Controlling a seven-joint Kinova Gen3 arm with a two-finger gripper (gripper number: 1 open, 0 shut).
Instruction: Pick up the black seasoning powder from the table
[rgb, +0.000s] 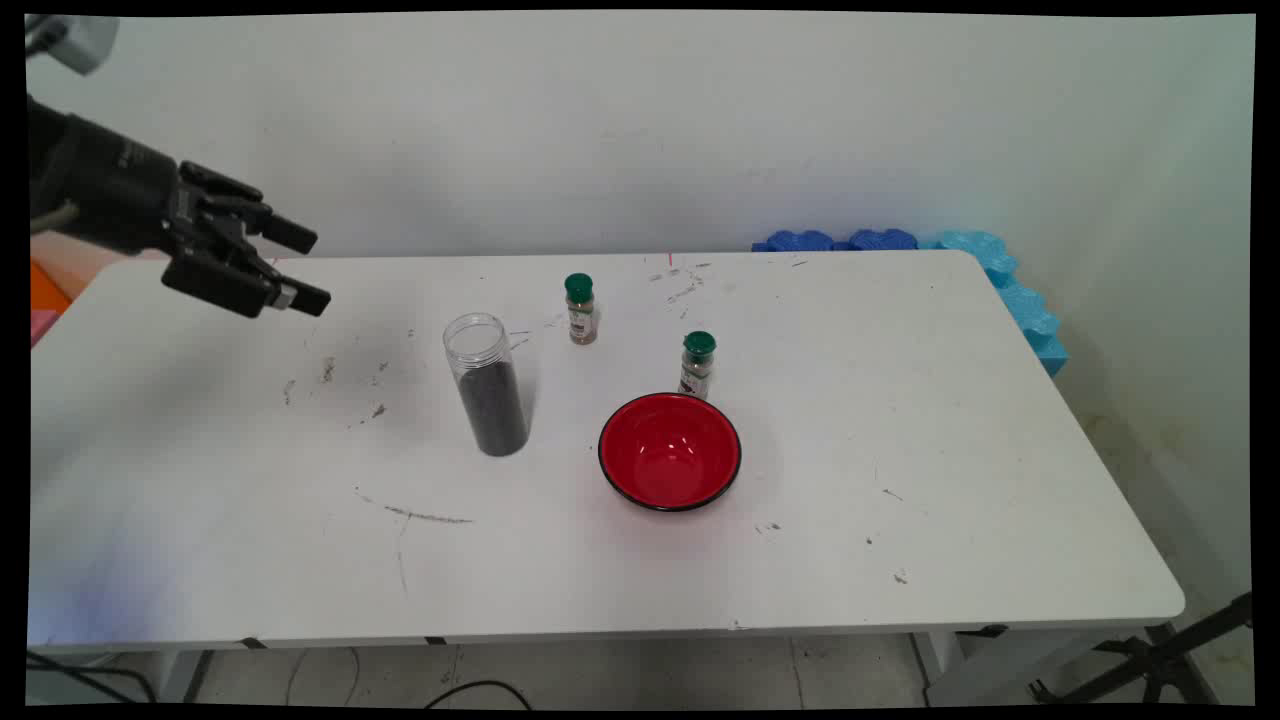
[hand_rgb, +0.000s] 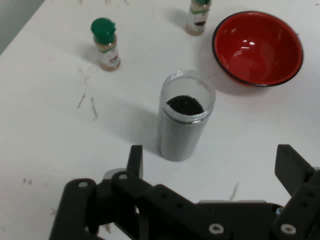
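The pincer (rgb: 300, 268) hangs released and empty above the desk's (rgb: 1000, 480) left end, touching nothing. Nearest it stands an uncapped clear jar (rgb: 487, 385) of dark grains, upright beside the empty red bowl (rgb: 669, 452), with two green-capped spice bottles (rgb: 580, 309) behind.

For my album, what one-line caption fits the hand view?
Open gripper above a clear jar of dark grains, near a red bowl and two green-capped bottles.

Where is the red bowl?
In the main view, the red bowl sits near the table's middle, just in front of a green-capped spice bottle, right of the clear jar.
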